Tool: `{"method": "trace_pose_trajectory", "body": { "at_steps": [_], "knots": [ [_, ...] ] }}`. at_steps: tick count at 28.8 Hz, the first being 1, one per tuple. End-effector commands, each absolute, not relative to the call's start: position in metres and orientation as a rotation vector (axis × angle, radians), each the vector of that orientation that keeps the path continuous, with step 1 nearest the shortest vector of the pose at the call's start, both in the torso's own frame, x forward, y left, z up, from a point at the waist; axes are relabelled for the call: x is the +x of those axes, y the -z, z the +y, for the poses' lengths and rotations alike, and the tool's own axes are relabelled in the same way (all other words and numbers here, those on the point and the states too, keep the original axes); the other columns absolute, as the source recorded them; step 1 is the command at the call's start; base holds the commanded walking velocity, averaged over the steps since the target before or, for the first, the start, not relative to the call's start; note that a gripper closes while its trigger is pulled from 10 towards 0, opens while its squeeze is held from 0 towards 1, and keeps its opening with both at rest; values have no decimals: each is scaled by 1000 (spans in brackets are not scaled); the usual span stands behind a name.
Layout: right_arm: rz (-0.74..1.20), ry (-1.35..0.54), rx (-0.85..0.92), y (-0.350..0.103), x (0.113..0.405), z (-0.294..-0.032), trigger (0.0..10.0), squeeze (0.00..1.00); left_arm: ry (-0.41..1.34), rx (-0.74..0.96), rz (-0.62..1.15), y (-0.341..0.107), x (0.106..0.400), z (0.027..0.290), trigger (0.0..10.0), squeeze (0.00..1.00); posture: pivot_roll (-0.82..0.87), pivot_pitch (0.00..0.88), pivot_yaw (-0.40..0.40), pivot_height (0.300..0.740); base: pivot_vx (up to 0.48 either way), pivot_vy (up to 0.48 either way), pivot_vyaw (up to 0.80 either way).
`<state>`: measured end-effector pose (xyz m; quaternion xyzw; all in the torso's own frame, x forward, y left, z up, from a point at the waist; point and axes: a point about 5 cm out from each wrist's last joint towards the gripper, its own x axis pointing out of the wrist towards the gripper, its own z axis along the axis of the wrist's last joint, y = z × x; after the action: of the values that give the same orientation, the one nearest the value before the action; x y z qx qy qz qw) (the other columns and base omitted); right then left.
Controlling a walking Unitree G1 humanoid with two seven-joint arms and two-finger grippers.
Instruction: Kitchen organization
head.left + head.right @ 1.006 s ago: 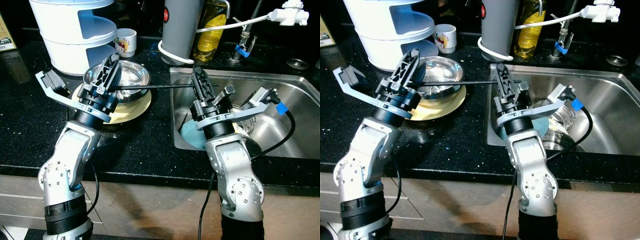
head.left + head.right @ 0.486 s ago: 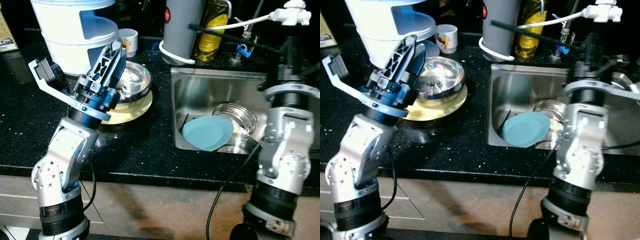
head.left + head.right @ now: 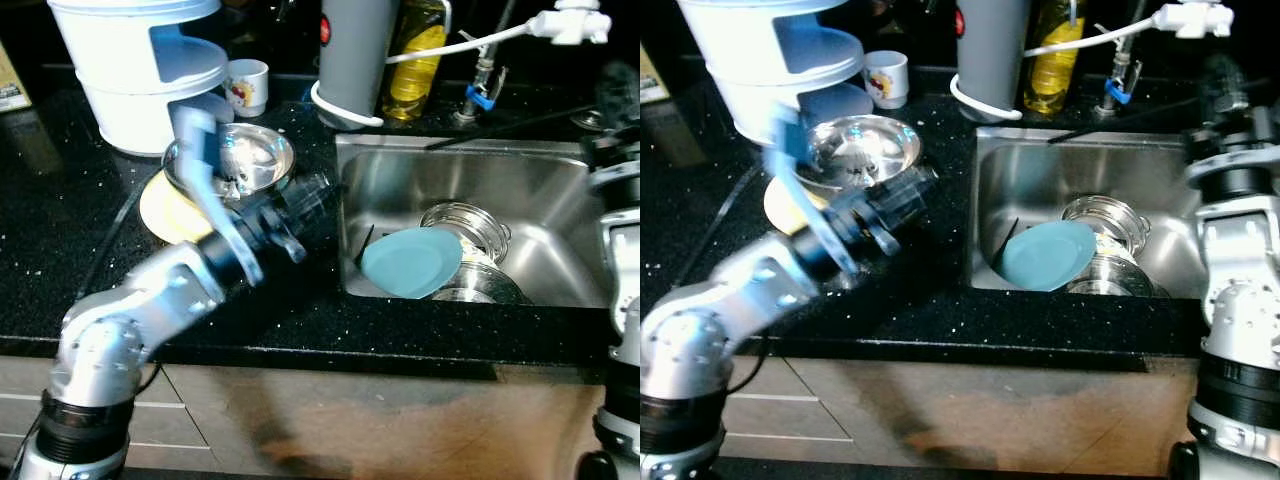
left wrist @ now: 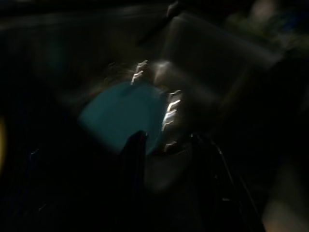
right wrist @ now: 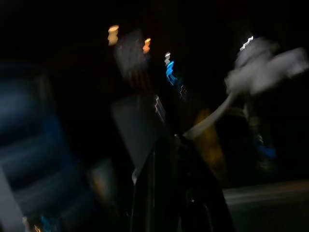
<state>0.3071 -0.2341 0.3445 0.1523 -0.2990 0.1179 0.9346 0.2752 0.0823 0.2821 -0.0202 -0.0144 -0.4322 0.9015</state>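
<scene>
Two arms are in play, and the job in hand, as I judge it, is clearing the sink (image 3: 560, 170) — most likely the teal plate (image 3: 412, 261) first. To do it well, the left gripper (image 3: 318, 195) should slow before it crosses the sink's near-left rim, come at the plate's raised edge, and lift clear of the steel pots (image 3: 466, 228) it leans on.

Left eye view: the left arm reaches low across the desk (image 3: 60, 215), blurred, its gripper just beside the sink's left rim; I cannot tell how its fingers stand. A steel bowl (image 3: 240, 155) sits on a yellow plate (image 3: 165, 205) behind the arm, before a white container (image 3: 140, 60). A mug (image 3: 245, 85), grey jug (image 3: 352, 50) and oil bottle (image 3: 415, 55) line the desk's back edge.

Right eye view: the right arm stands upright at the sink's right side, and a thin black rod (image 3: 1120, 120) runs from near it across the sink's back rim — whether it is held cannot be told.

Left wrist view: dark and smeared; two black fingers (image 4: 134, 154) with a gap between them point at the teal plate.

Right wrist view: very dark; the right gripper (image 5: 176, 191) faces the white hose (image 5: 263, 70), fingers unreadable.
</scene>
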Motion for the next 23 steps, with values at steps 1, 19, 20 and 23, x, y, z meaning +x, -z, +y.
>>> {"method": "trace_pose_trajectory", "body": {
  "at_steps": [1, 19, 20, 23],
  "knots": [
    [-514, -243, 195, -329, 315, -224, 10000, 0, 854, 63, 6, -274, 277, 78, 10000, 0, 20, 185, 6, 740, 0, 0, 0],
    [-231, -422, -237, -272, 327, -175, 10000, 1000, 812, 70, 54, -273, 285, 69, 10000, 0, 15, 188, -5, 740, 0, 0, 0],
    [-258, -392, -210, -277, 327, -178, 10000, 596, 839, 44, 63, -275, 283, 67, 10000, 0, 14, 187, -4, 740, 0, 0, 0],
    [-368, -295, -101, -296, 327, -189, 10000, 0, 886, 18, 52, -280, 279, 65, 10000, 0, 15, 182, -4, 740, 0, 0, 0]
  ]
}}
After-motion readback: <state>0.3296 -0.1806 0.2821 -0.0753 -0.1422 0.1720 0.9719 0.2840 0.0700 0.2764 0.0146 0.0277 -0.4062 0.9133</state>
